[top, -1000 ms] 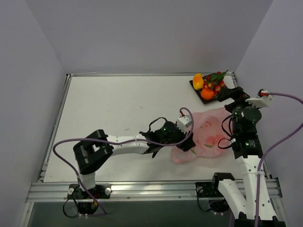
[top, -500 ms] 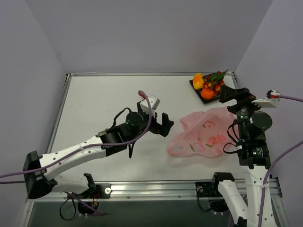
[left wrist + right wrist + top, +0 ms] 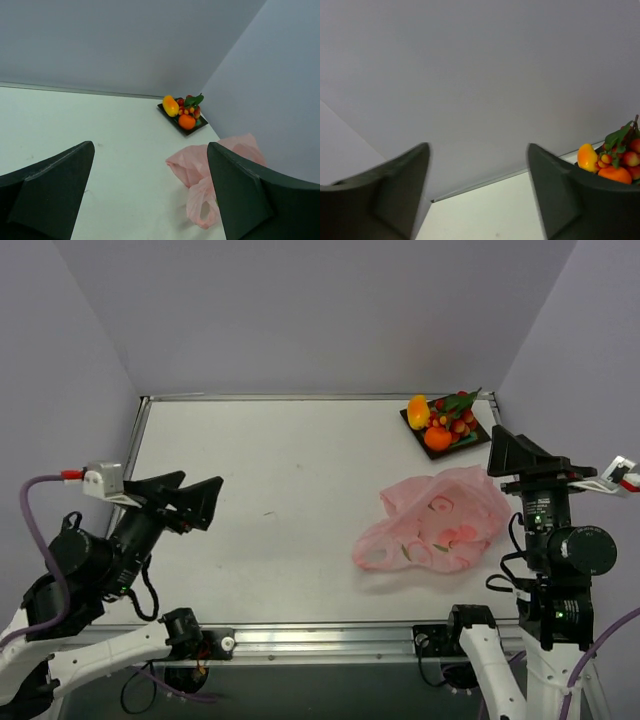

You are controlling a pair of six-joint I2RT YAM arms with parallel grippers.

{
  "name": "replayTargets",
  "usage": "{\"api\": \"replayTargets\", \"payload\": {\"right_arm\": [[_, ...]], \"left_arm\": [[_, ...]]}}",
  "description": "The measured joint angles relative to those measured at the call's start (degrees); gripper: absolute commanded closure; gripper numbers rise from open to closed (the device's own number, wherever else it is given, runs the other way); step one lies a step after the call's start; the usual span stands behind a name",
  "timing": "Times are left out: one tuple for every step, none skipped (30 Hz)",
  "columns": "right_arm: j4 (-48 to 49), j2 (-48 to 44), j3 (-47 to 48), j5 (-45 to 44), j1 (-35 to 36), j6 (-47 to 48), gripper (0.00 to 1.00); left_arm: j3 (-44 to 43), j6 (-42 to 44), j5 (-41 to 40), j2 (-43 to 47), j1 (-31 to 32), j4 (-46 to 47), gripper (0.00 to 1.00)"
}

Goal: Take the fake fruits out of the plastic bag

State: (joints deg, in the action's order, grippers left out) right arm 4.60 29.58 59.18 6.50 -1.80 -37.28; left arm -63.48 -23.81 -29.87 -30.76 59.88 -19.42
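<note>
The fake fruits [image 3: 441, 421], orange, yellow-orange and red with green leaves, are piled on a small dark tray [image 3: 478, 440] at the far right corner. The pink plastic bag [image 3: 437, 526] lies crumpled and flat on the table, apart from both arms. My left gripper [image 3: 188, 499] hangs open over the table's near left side, and nothing sits between its fingers. In the left wrist view the gripper [image 3: 151, 146] frames the bag [image 3: 200, 167] and the fruits [image 3: 184, 110]. My right gripper [image 3: 520, 454] is raised at the right edge, open and empty [image 3: 479, 146], with the fruits [image 3: 612, 162] beyond it.
The white table [image 3: 280, 480] is walled in by grey panels at the back and on both sides. An aluminium rail [image 3: 320, 640] runs along the near edge, where the arm bases stand. Purple cables loop off both arms.
My left gripper let go of the bag's left edge, opened, and swung far back to the near left. The right arm drew back from the tray and rose. The bag settled.
</note>
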Motion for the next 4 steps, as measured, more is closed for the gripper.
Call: {"api": "replayTargets", "payload": {"right_arm": [[-0.07, -0.33, 0.00, -0.46, 0.00, -0.04, 0.05], [-0.22, -0.52, 0.00, -1.03, 0.00, -0.17, 0.00], [-0.44, -0.59, 0.00, -1.64, 0.00, -0.09, 0.00], [-0.74, -0.57, 0.00, -2.21, 0.00, 0.13, 0.00]], "left_arm": [[-0.35, 0.13, -1.16, 1.36, -0.02, -0.90, 0.06], [-0.55, 0.28, -2.01, 2.12, -0.02, -1.57, 0.06], [-0.46, 0.48, -2.89, 2.60, -0.02, -2.27, 0.06], [-0.20, 0.72, -3.26, 2.67, -0.02, -2.75, 0.06]]}}
